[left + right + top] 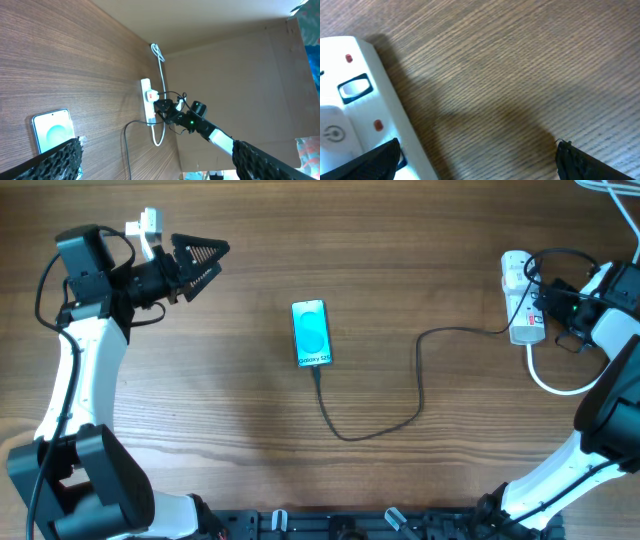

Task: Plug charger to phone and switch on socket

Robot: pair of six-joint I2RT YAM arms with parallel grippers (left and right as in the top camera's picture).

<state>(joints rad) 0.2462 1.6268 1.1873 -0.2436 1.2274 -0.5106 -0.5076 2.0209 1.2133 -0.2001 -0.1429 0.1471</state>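
Observation:
The phone (311, 333) lies flat mid-table with its cyan screen lit; it also shows in the left wrist view (51, 131). The charger cable (420, 380) meets the phone's near end, loops across the table and runs to the socket (518, 292) at the far right. My right gripper (541, 305) is open beside the socket. In the right wrist view one finger overlaps the socket (350, 120), with its rocker switch (355, 86) and red marks visible, and the gripper (480, 161) holds nothing. My left gripper (200, 258) is open and empty, raised at the far left (160, 167).
The socket's thick white cord (548, 384) loops toward the front by the right arm and continues off the far right corner (622, 205). A cardboard-coloured wall (240, 75) stands beyond the table's right edge. The left wrist view also shows the socket (148, 102) and right arm (197, 122).

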